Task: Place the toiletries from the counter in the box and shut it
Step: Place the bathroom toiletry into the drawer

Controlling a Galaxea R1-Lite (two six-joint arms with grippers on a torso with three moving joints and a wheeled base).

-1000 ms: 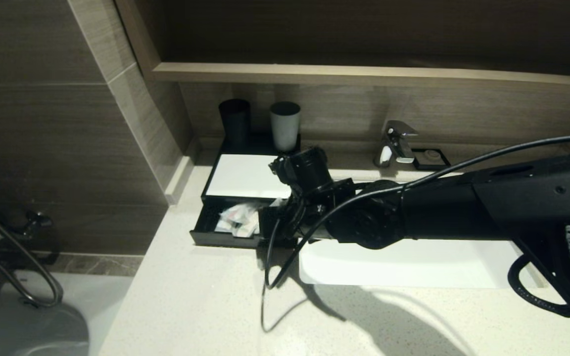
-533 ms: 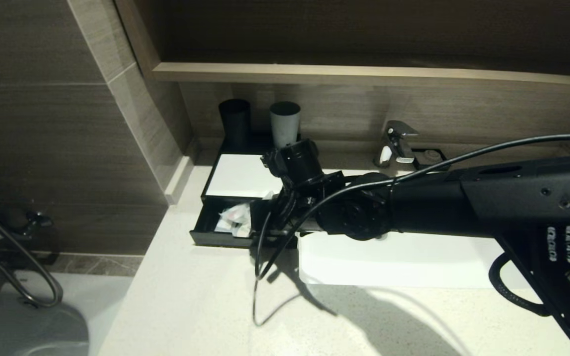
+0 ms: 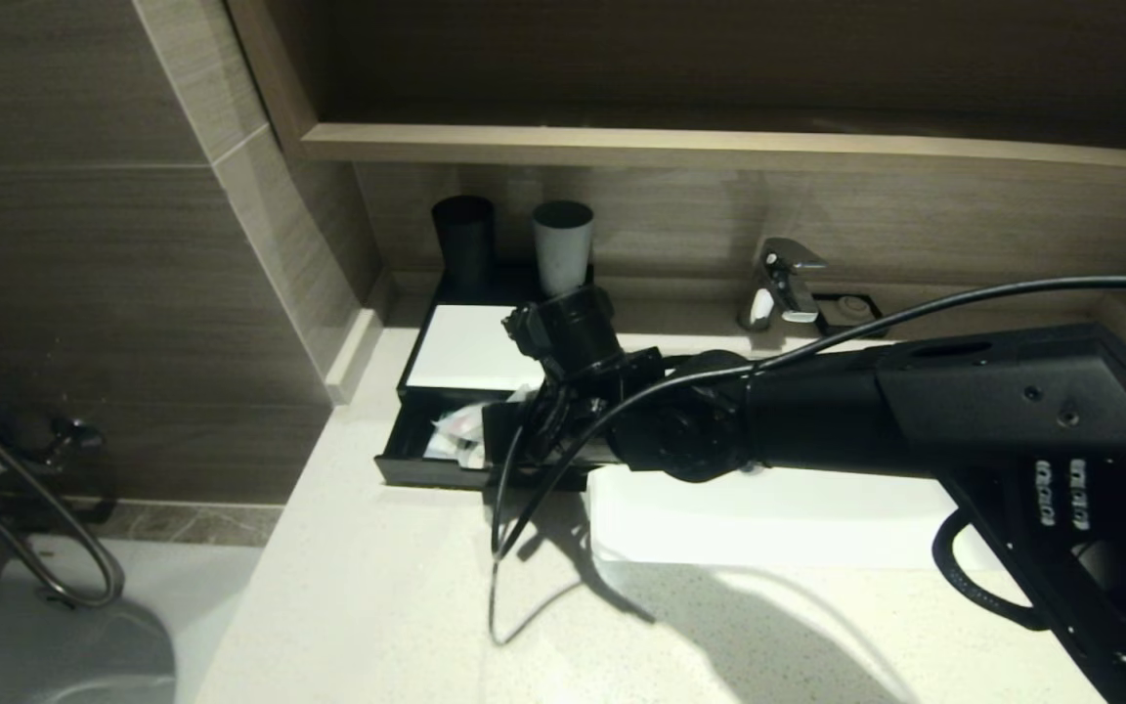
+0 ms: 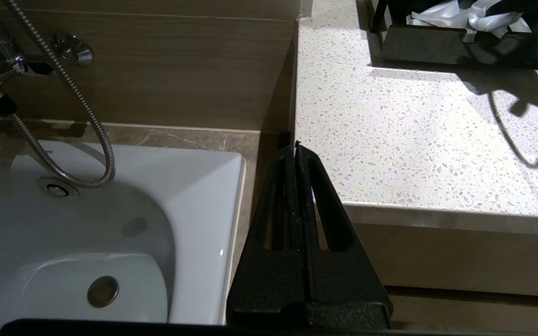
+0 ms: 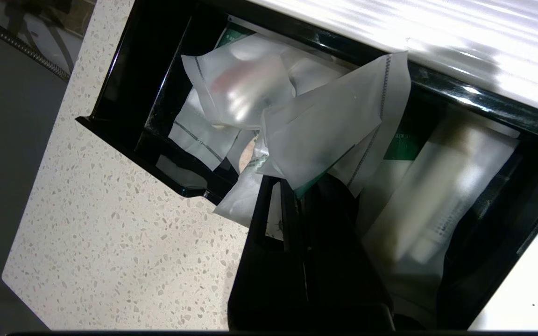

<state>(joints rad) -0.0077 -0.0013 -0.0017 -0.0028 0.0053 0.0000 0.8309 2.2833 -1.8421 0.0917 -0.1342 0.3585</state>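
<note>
Light, soft, crinkly toiletries (image 5: 292, 135) heaped in open drawer (image 5: 157, 158) at counter's (image 5: 110, 252) back-left corner; right gripper (image 5: 292, 186) closed on a packet's edge; best pinched by edges.

The drawer (image 3: 431, 460) of the box (image 3: 470, 347) is standing pulled out at the back left corner of the counter (image 3: 368, 606), and packets (image 5: 292, 121) are heaping up inside it, one rising over the box's front lip. The right gripper (image 5: 297, 196), fingers closed on a packet's edge, is reaching over the drawer's right half, its arm and cable (image 3: 504, 528) crossing above the basin (image 3: 778, 518) and blocking approach from that side. The wall is stopping short of the drawer's left end. Two cups (image 3: 514, 244) are standing behind the box beneath a low shelf (image 3: 719, 147). The counter's front left stretch is lying bare. The left gripper (image 4: 297, 149) is hanging off the counter's left edge.
</note>
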